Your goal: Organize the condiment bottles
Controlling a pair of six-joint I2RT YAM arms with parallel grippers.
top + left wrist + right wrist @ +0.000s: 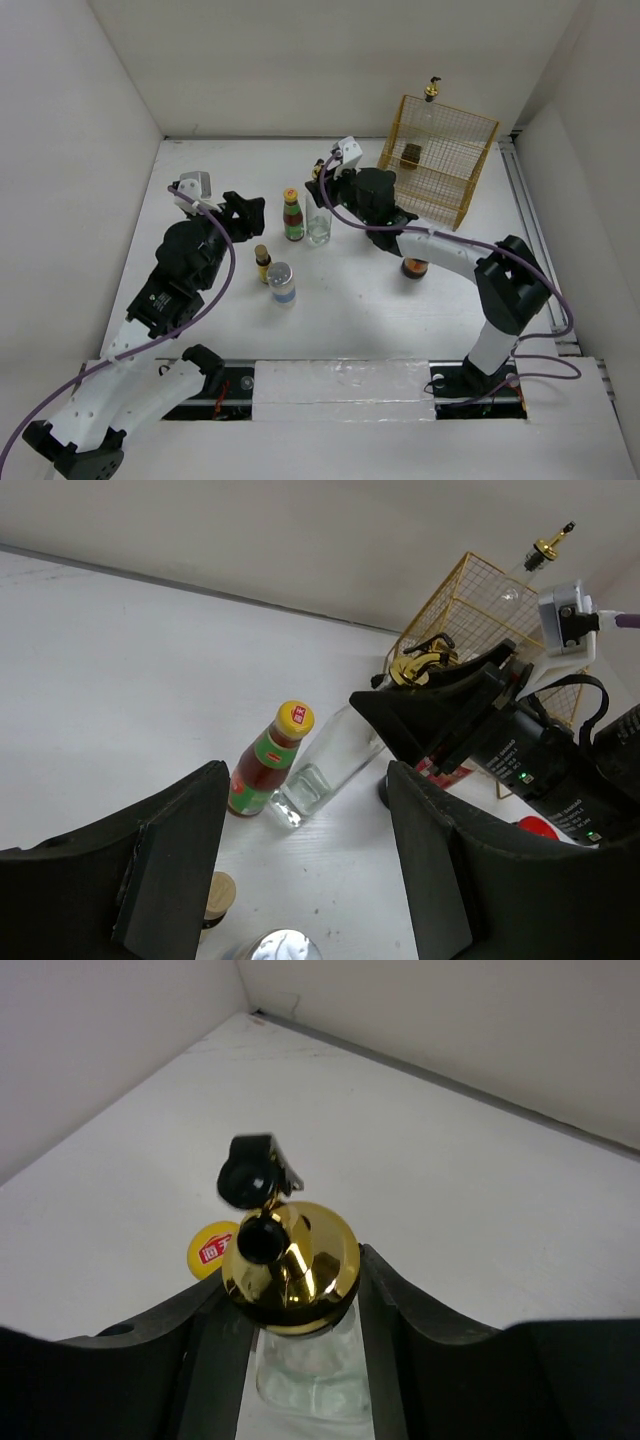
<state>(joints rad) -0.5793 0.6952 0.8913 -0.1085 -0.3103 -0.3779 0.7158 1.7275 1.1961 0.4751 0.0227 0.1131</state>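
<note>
My right gripper [323,190] is closing on a clear gold-spouted cruet [300,1260]; its fingers [205,1330] are at the glass neck just under the gold cap. The cruet [318,228] stands on the table. Left of it is the yellow-capped sauce bottle [292,215]. A tiny gold-capped bottle [263,262] and a grey-lidded shaker [283,284] stand nearer. The red-lidded jar [414,268] peeks out under my right forearm. A second cruet [431,95] with dark liquid in its bottom is at the basket. My left gripper [245,212] is open and empty, left of the sauce bottle [272,763].
The yellow wire basket [455,130] stands at the back right against the wall. White walls close the table in on the left, back and right. My right arm [450,255] stretches across the right half of the table.
</note>
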